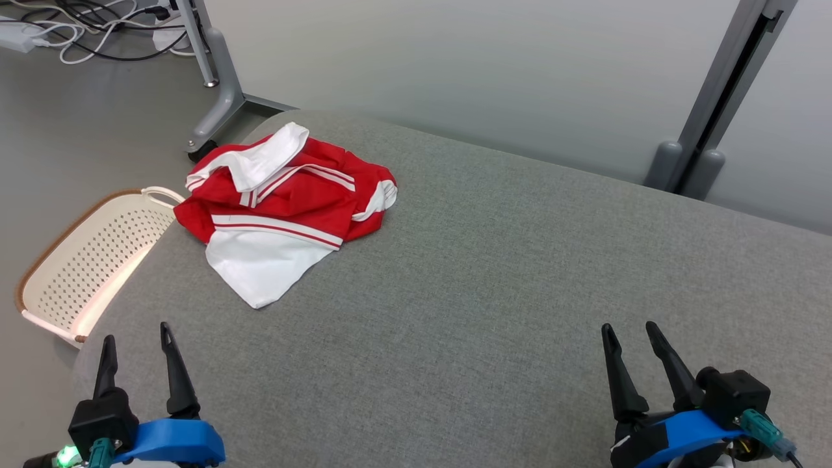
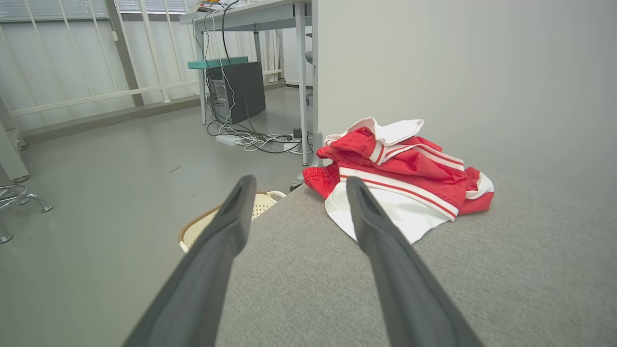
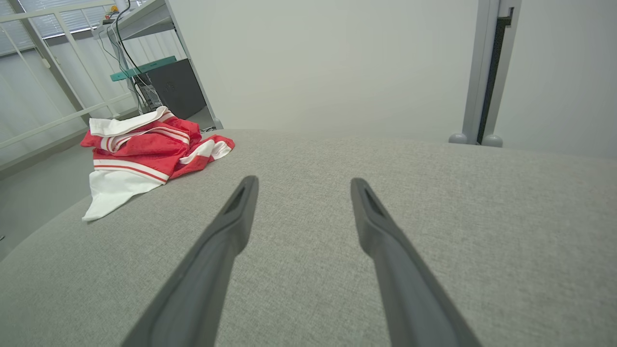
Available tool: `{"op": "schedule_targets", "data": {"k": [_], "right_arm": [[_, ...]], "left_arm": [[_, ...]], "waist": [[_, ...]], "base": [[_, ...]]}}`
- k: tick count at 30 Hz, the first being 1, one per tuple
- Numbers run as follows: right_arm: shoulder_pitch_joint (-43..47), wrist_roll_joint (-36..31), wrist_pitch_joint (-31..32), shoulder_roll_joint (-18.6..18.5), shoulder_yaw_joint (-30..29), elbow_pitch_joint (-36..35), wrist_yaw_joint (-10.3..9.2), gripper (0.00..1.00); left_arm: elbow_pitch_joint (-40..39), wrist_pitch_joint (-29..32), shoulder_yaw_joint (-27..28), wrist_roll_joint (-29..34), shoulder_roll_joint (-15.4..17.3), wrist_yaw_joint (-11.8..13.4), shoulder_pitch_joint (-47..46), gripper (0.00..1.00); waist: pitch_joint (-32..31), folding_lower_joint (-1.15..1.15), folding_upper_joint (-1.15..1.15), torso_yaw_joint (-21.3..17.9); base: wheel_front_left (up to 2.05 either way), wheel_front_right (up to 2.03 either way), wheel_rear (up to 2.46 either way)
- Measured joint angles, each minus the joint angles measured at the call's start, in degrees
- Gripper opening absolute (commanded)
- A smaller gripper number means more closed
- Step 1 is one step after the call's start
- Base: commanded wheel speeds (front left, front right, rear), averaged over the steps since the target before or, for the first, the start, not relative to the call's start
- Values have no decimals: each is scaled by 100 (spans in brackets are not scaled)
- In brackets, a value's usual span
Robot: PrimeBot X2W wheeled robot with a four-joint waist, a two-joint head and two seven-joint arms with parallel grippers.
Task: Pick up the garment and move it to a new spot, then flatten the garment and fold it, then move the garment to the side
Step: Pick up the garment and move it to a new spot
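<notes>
We see the garment point(image 1: 286, 208) crumpled at the far left corner of the counter point(image 1: 494, 279). It is red with white stripes and white panels, bunched in a loose heap. One white flap lies flat toward us and another is turned up on top. As far as we can tell, its left edge reaches the counter's rim, near the basket point(image 1: 91, 260) that stands on the floor beside that side.

Our left gripper point(image 1: 136, 331) hovers over the near left edge of the counter, its fingers spread wide with nothing between them. They point toward the garment, which lies well ahead. Our right gripper point(image 1: 630, 325) hangs at the near right, likewise spread and empty, over bare counter and well apart from the garment.

We judge the task not yet begun, with the pick-up as the step in hand. Both grippers are wide apart and low at the near edge, likely so that either can reach out freely. The left is nearer and lines up better with the heap, so it seems the natural one to go first.

The bare middle of the counter looks like the new spot, since flattening and folding need room. With the heap so close to the rim, a pull leftward could drop it toward the basket. Drawing it inward seems safer. We expect the thin cloth to sag and unfold when lifted.
</notes>
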Motion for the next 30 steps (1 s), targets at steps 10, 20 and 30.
{"op": "schedule_targets", "data": {"k": [10,20,30], "right_arm": [[-74,-188,1,-1,-56,-85,3,100],[-472,-627,0,1,-148,-383,3,100],[-878,-1015,0,-118,-336,-1015,3,100]], "left_arm": [[31,0,199,-134,154,-132,-455,100],[227,0,651,-345,780,-269,-2017,100],[1370,309,793,-447,1710,-588,-3596,100]], "waist": [[242,0,0,-237],[1083,1,0,-874],[2120,2,2,-1564]], "base": [[0,0,0],[0,0,0],[0,0,0]]}}
